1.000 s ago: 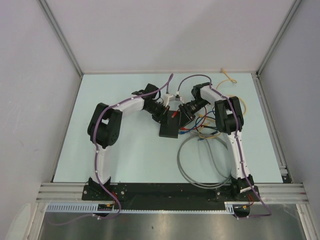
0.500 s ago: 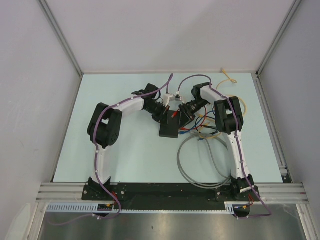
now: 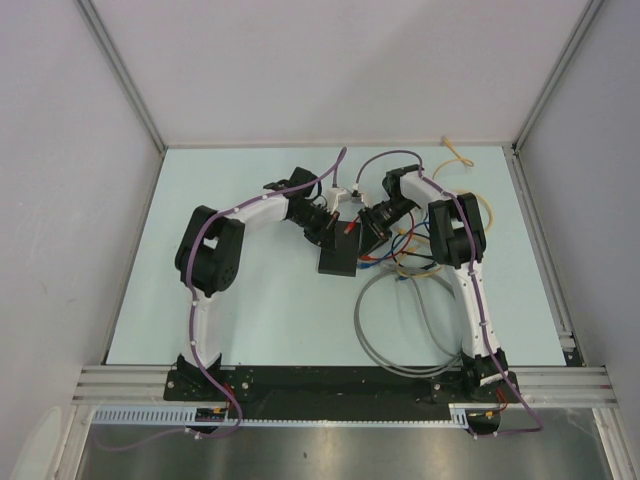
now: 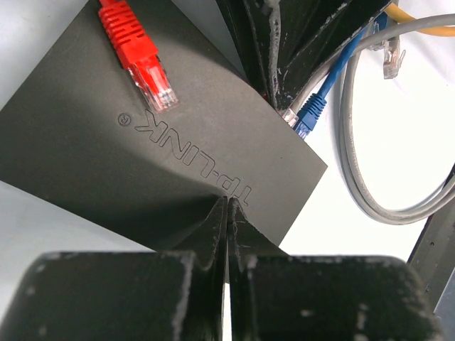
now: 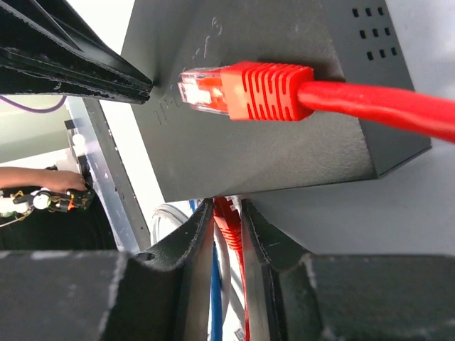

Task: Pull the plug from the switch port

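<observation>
At desk (image 3: 250, 300) centre, the left claw (image 4: 227, 207), pressed together, pins the TP-Link switch (image 3: 337, 258) while the right claw (image 5: 226, 209) pinches a red plug (image 5: 227, 229) at its port edge, pull looking unfinished, plug not yet clear.

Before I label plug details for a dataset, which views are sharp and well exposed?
Left wrist: TP-LINK switch lettering and loose red plug sharp, left fingers blurred, table washed out. Right wrist: that plug crisp; right fingers and the red cable between them soft. Top external: evenly lit, plugs too small.
</observation>
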`<act>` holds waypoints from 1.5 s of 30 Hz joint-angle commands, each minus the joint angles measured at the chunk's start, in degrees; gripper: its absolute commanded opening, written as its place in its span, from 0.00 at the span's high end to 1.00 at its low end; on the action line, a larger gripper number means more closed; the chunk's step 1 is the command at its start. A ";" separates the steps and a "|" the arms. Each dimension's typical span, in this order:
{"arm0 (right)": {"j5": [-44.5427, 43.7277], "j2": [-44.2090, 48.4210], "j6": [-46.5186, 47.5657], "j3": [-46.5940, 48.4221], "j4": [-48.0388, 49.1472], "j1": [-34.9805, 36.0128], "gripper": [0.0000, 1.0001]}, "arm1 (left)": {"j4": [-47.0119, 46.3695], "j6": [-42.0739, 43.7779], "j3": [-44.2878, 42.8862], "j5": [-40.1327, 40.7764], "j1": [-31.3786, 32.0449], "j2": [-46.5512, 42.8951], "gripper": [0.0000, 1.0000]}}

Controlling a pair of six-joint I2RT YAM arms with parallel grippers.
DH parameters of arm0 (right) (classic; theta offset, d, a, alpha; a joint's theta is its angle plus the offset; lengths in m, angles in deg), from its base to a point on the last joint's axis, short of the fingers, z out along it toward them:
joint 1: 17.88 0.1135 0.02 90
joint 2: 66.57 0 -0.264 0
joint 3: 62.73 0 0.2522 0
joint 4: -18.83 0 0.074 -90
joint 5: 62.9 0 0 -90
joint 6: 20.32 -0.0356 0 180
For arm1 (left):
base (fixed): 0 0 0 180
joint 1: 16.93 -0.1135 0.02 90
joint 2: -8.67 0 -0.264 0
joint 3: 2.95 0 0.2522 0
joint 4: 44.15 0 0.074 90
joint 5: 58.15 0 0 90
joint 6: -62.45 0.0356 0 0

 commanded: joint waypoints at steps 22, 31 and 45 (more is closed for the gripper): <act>-10.99 -6.60 8.14 9.00 -4.97 0.72 0.96 | 4.40 3.18 1.63 8.04 -0.13 4.43 1.00; -10.90 -8.18 8.06 13.47 -6.31 0.37 1.00 | 4.23 3.26 1.81 7.87 -0.13 4.26 1.00; -10.99 -7.92 12.45 12.17 -11.14 0.19 1.00 | 4.32 3.35 1.81 7.52 -0.04 4.34 1.00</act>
